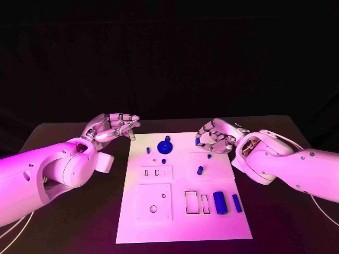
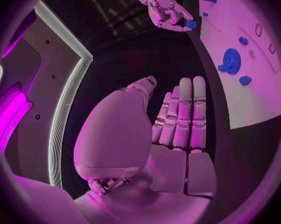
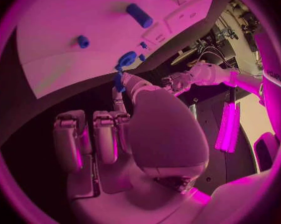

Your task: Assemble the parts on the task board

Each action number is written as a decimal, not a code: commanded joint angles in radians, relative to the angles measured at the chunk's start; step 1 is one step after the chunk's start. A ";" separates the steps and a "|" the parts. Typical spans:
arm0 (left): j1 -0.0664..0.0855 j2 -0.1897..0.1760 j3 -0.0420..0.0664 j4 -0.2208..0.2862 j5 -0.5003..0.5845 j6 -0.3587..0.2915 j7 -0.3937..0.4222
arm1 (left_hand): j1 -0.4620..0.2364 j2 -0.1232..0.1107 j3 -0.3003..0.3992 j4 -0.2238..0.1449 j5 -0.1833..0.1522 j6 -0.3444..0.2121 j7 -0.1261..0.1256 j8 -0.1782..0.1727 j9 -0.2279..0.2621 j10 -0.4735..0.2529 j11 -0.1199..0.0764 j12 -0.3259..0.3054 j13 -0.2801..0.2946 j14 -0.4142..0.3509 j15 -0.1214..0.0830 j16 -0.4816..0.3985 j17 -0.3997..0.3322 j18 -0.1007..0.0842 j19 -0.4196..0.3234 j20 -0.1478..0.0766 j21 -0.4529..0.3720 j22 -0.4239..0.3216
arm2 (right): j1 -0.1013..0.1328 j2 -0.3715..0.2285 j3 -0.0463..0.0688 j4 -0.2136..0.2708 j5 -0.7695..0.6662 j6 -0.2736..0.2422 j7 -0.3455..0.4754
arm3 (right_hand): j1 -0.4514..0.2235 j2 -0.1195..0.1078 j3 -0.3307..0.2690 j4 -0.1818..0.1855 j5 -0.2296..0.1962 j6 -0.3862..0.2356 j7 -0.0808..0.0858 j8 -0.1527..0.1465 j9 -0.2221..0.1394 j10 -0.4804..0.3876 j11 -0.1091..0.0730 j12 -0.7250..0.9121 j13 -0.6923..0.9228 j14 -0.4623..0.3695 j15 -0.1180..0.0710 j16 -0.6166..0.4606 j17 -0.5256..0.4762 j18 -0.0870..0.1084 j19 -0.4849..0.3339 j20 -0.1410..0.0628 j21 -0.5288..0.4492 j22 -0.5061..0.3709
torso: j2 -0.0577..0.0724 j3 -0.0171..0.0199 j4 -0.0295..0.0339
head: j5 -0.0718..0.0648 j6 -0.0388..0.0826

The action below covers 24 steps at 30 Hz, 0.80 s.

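Right hand (image 3: 137, 134): fingers curled inward, small blue part (image 3: 118, 81) pinched at fingertips. Task board (image 3: 84, 15) beyond fingers. On board: blue cylinder (image 3: 139, 15) farthest from hand, small blue peg (image 3: 83, 41) apart from it, round blue disc part (image 3: 126, 60) just past fingertips. Left hand (image 3: 176, 82) off board, beyond thumb side.

The near strip of the task board (image 1: 181, 225) lay bare, open to a hand coming in low. Farther up, two cylinders (image 1: 220, 202) lay flat by the right edge, a small peg (image 1: 200, 170) mid-board, and a gear (image 1: 164, 146) near the far end. The left hand (image 1: 114, 127) hung over the counter (image 1: 100, 211) just off the far-left corner; the right hand (image 1: 215, 136) crowded the far-right corner.
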<state>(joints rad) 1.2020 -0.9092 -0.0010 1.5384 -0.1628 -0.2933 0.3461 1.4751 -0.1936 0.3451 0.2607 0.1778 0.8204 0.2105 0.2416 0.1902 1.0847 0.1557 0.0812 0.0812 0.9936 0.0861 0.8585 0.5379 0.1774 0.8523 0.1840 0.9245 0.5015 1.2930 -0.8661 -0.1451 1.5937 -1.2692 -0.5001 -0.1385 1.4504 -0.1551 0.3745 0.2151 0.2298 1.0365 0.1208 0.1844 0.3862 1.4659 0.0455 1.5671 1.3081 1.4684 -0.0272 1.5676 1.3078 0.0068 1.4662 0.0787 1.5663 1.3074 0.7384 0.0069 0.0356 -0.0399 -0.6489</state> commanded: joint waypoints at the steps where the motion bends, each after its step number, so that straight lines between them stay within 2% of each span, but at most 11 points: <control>1: 0.000 0.008 -0.001 -0.001 -0.004 0.014 0.000 | 0.011 -0.001 0.009 0.000 -0.001 -0.007 0.015 -0.006 0.001 -0.005 0.001 -0.004 0.001 -0.008 0.000 0.007 -0.001 0.005 -0.005 -0.001 0.004 0.001 | -0.010 0.033 0.000 0.023 -0.062 -0.032 -0.124 | -0.006 0.004 0.005 0.000 -0.005 0.007 -0.002 0.002 0.005 0.105 -0.006 0.004 0.263 0.102 -0.006 0.003 0.260 -0.007 0.105 -0.006 0.005 0.263 | -0.010 -0.0057 -0.0020 | 0.011 -0.009; 2: 0.000 0.010 -0.002 -0.002 -0.005 0.014 -0.001 | 0.012 -0.001 0.010 -0.001 -0.001 -0.007 0.015 -0.007 0.001 -0.005 0.001 -0.004 0.001 -0.008 -0.001 0.007 -0.002 0.005 -0.006 -0.001 0.005 0.002 | -0.014 0.046 0.000 0.029 -0.070 -0.034 -0.138 | -0.006 0.003 0.005 0.000 -0.005 0.007 -0.002 0.002 0.005 0.105 -0.006 0.004 0.263 0.102 -0.006 0.003 0.261 -0.007 0.105 -0.006 0.005 0.263 | -0.011 -0.0065 -0.0020 | 0.012 -0.009; 4: 0.000 0.014 -0.004 -0.004 -0.007 0.014 -0.003 | 0.012 -0.001 0.010 -0.001 -0.001 -0.007 0.015 -0.007 0.001 -0.005 0.001 -0.004 0.001 -0.008 -0.001 0.007 -0.002 0.005 -0.006 -0.001 0.005 0.002 | -0.022 0.068 0.000 0.038 -0.090 -0.037 -0.162 | -0.006 0.003 0.005 0.000 -0.005 0.007 -0.002 0.002 0.005 0.105 -0.006 0.004 0.263 0.102 -0.006 0.003 0.261 -0.007 0.105 -0.006 0.005 0.263 | -0.016 -0.0107 -0.0016 | 0.014 -0.014; 6: 0.000 0.018 -0.005 -0.007 -0.008 0.013 -0.006 | 0.012 -0.001 0.010 -0.001 -0.001 -0.007 0.015 -0.007 0.001 -0.005 0.001 -0.004 0.001 -0.008 -0.001 0.007 -0.002 0.005 -0.006 -0.001 0.006 0.002 | -0.029 0.089 -0.001 0.045 -0.111 -0.038 -0.183 | -0.006 0.003 0.005 0.000 -0.005 0.007 -0.002 0.002 0.005 0.105 -0.006 0.004 0.263 0.102 -0.006 0.003 0.261 -0.007 0.105 -0.006 0.005 0.263 | -0.019 -0.0134 -0.0018 | 0.018 -0.017; 7: 0.000 0.019 -0.005 -0.007 -0.008 0.013 -0.007 | 0.012 -0.001 0.010 -0.001 -0.001 -0.007 0.015 -0.007 0.001 -0.005 0.001 -0.004 0.001 -0.008 -0.001 0.007 -0.002 0.005 -0.006 -0.001 0.006 0.002 | -0.031 0.096 -0.001 0.047 -0.117 -0.038 -0.190 | -0.007 0.002 0.005 0.000 -0.006 0.007 -0.002 0.003 0.005 0.105 -0.006 0.004 0.263 0.102 -0.006 0.003 0.261 -0.007 0.105 -0.006 0.005 0.263 | -0.020 -0.0134 -0.0017 | 0.019 -0.018; 11: 0.000 0.026 -0.007 -0.013 -0.010 0.011 -0.011 | 0.012 -0.001 0.010 -0.001 -0.001 -0.007 0.015 -0.007 0.001 -0.005 0.001 -0.004 0.001 -0.008 -0.001 0.007 -0.002 0.005 -0.006 -0.001 0.006 0.002 | -0.048 0.134 -0.004 0.055 -0.149 -0.036 -0.220 | -0.008 0.003 0.006 0.000 -0.006 0.007 -0.002 0.003 0.005 0.105 -0.006 0.003 0.263 0.102 -0.006 0.003 0.261 -0.007 0.105 -0.006 0.005 0.263 | -0.025 -0.0180 -0.0007 | 0.023 -0.025; 15: 0.000 0.030 -0.009 -0.017 -0.010 0.009 -0.014 | 0.012 -0.001 0.010 -0.001 -0.001 -0.007 0.015 -0.007 0.001 -0.005 0.001 -0.004 0.001 -0.008 -0.001 0.007 -0.002 0.005 -0.007 -0.001 0.006 0.002 | -0.063 0.164 -0.006 0.055 -0.175 -0.036 -0.241 | -0.015 0.001 0.007 0.002 -0.006 0.008 -0.003 0.005 0.006 0.104 -0.006 0.003 0.262 0.101 -0.005 0.002 0.258 -0.007 0.105 -0.006 0.005 0.263 | -0.028 -0.0210 -0.0021 | 0.022 -0.029; 21: 0.000 0.033 -0.010 -0.019 -0.011 0.007 -0.017 | 0.012 -0.001 0.010 -0.001 -0.001 -0.007 0.015 -0.007 0.001 -0.005 0.001 -0.004 0.001 -0.008 -0.001 0.007 -0.002 0.005 -0.007 -0.001 0.006 0.002 | -0.085 0.206 -0.012 0.041 -0.212 -0.044 -0.259 | -0.023 -0.006 0.007 0.002 -0.005 0.007 -0.003 0.007 0.007 0.105 -0.007 0.004 0.263 0.101 -0.006 0.002 0.257 -0.007 0.105 -0.006 0.005 0.263 | -0.028 -0.0226 -0.0030 | 0.029 -0.033; 24: 0.000 0.035 -0.010 -0.019 -0.011 0.007 -0.018 | 0.012 -0.001 0.010 -0.001 -0.001 -0.007 0.015 -0.007 0.001 -0.005 0.001 -0.004 0.001 -0.008 -0.001 0.007 -0.002 0.005 -0.007 -0.001 0.006 0.002 | -0.094 0.225 -0.015 0.030 -0.227 -0.043 -0.264 | -0.023 -0.006 0.007 0.002 -0.005 0.007 -0.003 0.007 0.007 0.104 -0.007 0.003 0.262 0.101 -0.006 0.002 0.257 -0.007 0.105 -0.006 0.005 0.263 | -0.027 -0.0217 0.0002 | 0.028 -0.035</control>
<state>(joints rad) 1.2017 -0.8764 -0.0114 1.5180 -0.1686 -0.2941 0.3292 1.4751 -0.1936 0.3507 0.2607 0.1778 0.8204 0.2105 0.2415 0.1900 1.0847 0.1556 0.0812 0.0812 0.9936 0.0861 0.8623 0.5370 0.1775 0.8524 0.1840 0.9245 0.5022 1.2013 -0.6446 -0.1599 1.6262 -1.4405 -0.5352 -0.3739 1.4340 -0.1606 0.3771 0.2180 0.2265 1.0384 0.1181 0.1870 0.3879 1.4659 0.0455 1.5671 1.3078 1.4684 -0.0270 1.5676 1.3076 0.0068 1.4662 0.0787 1.5662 1.3081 0.7111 -0.0146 0.0334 -0.0117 -0.6828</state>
